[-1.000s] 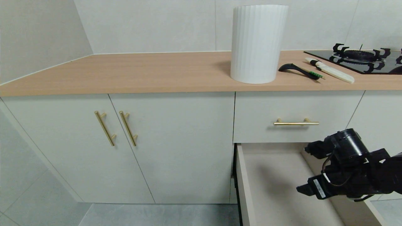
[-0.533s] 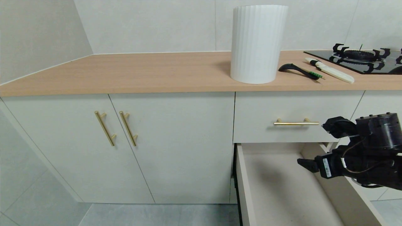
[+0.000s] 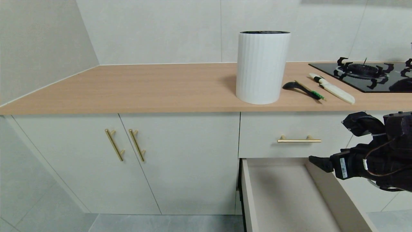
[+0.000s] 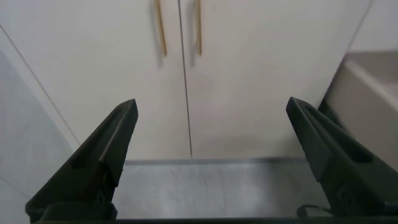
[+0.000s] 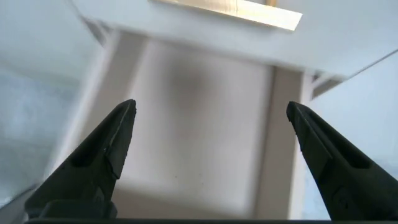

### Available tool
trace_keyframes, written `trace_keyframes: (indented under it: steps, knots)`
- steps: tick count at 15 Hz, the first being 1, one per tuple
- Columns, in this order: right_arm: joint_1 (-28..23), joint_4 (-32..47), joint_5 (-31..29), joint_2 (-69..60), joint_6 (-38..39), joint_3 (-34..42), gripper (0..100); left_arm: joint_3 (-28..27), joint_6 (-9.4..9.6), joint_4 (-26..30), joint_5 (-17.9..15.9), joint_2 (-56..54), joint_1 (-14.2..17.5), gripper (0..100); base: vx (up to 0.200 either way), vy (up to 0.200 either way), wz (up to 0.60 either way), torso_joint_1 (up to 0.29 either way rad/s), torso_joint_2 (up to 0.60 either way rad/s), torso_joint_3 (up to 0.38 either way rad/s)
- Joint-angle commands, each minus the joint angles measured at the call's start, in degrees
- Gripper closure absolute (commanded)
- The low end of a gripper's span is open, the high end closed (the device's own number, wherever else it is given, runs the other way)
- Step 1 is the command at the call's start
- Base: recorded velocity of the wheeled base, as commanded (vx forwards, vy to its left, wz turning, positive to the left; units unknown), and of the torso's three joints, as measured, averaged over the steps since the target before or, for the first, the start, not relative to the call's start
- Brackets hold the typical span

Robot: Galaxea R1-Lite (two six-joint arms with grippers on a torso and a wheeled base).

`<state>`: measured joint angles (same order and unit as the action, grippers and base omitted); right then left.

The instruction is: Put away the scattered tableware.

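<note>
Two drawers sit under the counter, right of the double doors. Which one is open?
The lower drawer, pulled out with its bare inside showing. The upper drawer, the one with the gold bar handle, is shut, level with the cabinet fronts.

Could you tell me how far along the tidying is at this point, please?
Done: the lower drawer stands open. In hand: nothing; the right gripper hangs open by the drawer's right side. Left: the black spoon and the white knife lie on the counter, neither stowed.
</note>
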<state>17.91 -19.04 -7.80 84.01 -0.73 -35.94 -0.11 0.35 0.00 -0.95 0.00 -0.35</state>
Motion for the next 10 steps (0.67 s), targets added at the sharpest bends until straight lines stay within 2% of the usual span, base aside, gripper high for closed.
trace_keyframes:
  steps: [1, 10]
  knots:
    - [-0.15, -0.47, -0.02, -0.16, -0.06, -0.01, 0, 0.02, 0.0, 0.0, -0.02, 0.09, 0.0, 0, 0.0, 0.0, 0.0, 0.168, -0.49, -0.305]
    - [-0.33, -1.17, -0.02, 0.28, 0.03, 0.08, 0, 0.02, 0.0, 0.0, -0.02, 0.09, 0.0, 0, 0.0, 0.0, 0.0, 0.188, -0.48, -0.289]
